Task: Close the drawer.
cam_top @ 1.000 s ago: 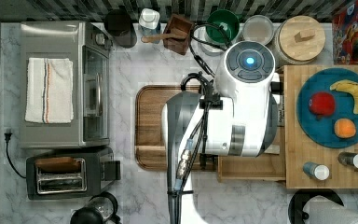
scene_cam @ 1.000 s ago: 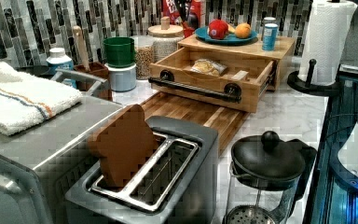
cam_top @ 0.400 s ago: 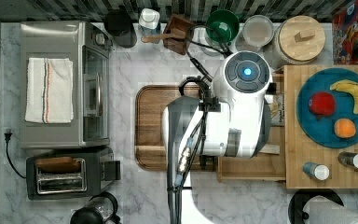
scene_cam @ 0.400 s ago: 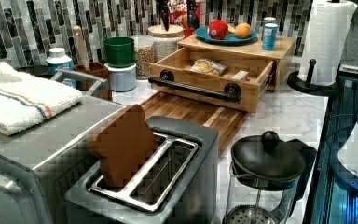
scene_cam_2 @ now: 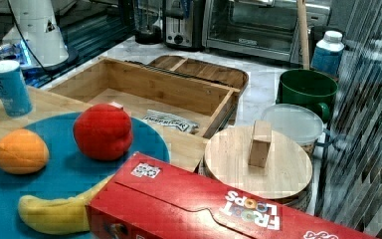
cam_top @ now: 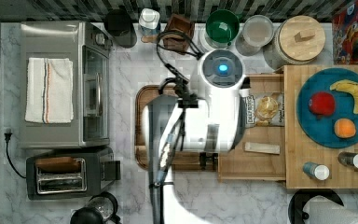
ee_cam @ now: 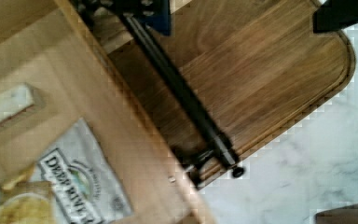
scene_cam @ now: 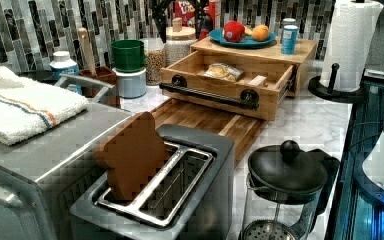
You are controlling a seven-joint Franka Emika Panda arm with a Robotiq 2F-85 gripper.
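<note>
Marble counter [cam_top: 121,186] — toaster [cam_top: 67,173], toaster oven [cam_top: 63,84], cutting board [scene_cam: 205,120].

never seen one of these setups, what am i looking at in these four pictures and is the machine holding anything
The white machine is a robot arm, seen from above in the top view. Two more cameras look across the same kitchen counter from either side, and the fourth sits on the arm's wrist, looking down.

On the counter stands a pale wooden box with an open drawer. The drawer has a black bar handle and holds a bag of chips and a small wooden block. It juts out over a dark cutting board. On top of the box is a blue plate with fruit. A toaster oven, a toaster and jars are nearby.

I see nothing held; the wrist view looks at the handle, and the open fingers show at its top edge.
</note>
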